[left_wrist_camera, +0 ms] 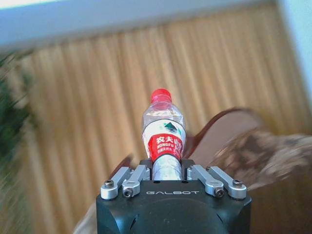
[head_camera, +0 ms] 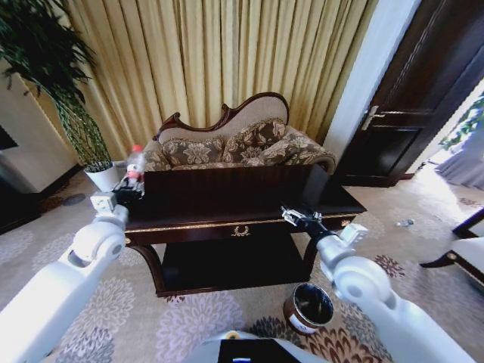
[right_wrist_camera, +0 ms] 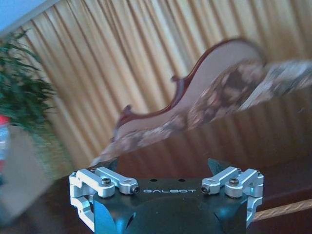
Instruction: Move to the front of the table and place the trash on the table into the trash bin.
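Bottle [left_wrist_camera: 163, 134] clamped upright in left gripper [head_camera: 125, 195] jaws; right gripper [head_camera: 296, 217] jaws spread; bin [head_camera: 308, 308] holds nothing visible.

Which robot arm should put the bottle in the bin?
Probably the left: the left gripper is shut on the bottle. The right gripper is open, though the trash bin sits on its side.

head overlooks table [head_camera: 249, 198], wrists face sofa [right_wrist_camera: 204, 92]
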You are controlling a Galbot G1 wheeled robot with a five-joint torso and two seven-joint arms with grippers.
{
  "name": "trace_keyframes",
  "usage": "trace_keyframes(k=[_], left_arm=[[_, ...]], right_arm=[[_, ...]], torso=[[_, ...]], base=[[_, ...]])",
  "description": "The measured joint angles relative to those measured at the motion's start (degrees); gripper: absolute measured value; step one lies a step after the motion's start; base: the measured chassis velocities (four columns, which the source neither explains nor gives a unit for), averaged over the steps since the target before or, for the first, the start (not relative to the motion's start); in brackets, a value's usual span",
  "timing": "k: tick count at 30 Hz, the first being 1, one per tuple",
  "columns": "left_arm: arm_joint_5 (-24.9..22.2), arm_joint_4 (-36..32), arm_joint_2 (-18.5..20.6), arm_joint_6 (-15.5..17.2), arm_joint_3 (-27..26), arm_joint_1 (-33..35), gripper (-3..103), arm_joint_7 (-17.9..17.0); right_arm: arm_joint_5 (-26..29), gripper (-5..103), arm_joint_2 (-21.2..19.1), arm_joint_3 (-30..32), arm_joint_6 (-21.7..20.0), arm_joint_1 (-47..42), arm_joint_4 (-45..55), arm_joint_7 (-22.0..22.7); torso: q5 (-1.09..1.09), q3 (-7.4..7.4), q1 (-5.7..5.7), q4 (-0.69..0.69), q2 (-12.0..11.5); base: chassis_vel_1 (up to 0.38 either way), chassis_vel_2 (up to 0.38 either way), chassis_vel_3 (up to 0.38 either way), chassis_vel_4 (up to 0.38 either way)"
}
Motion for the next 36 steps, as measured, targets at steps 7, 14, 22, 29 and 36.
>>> trace_keyframes(k=[7,14,22,29,36], left_arm=[[3.44,-6.46,2.22,-3.28,2.83,1.52,28,4.74],[6.08,-9.65,2.09,-4.76,4.94,2.2,28,7.75],[7.97,-10.78,2.09,-6.99,6.41,3.31,28,12.49],[8.23,-7.56,0.97,-9.35,9.49,-0.29,28,17.37],[7.14,-1.93,1.38,-11.85,12.19,-4.67,28,19.83]], right_arm=[[14.98,100,-0.97,6.05,-2.35,0.2,2.29,0.87],[18.91,100,-1.56,6.09,-2.01,2.66,2.18,-0.34],[19.12,100,-2.74,5.84,-0.86,4.34,1.99,-3.79],[16.93,100,-4.38,6.25,-0.86,4.48,1.87,-6.74],[16.13,100,-7.21,7.19,-0.72,6.53,1.23,-12.5]], torso=[[0.0,0.0,0.0,0.02,0.0],[0.0,0.01,0.0,0.01,0.0],[0.0,0.0,0.0,0.01,0.0],[-0.01,0.01,0.0,0.01,0.0],[-0.01,0.01,0.0,0.01,0.0]], base=[[0.0,0.0,0.0,0.0],[0.0,0.0,0.0,0.0],[0.0,0.0,0.0,0.0],[0.0,0.0,0.0,0.0],[0.0,0.0,0.0,0.0]])
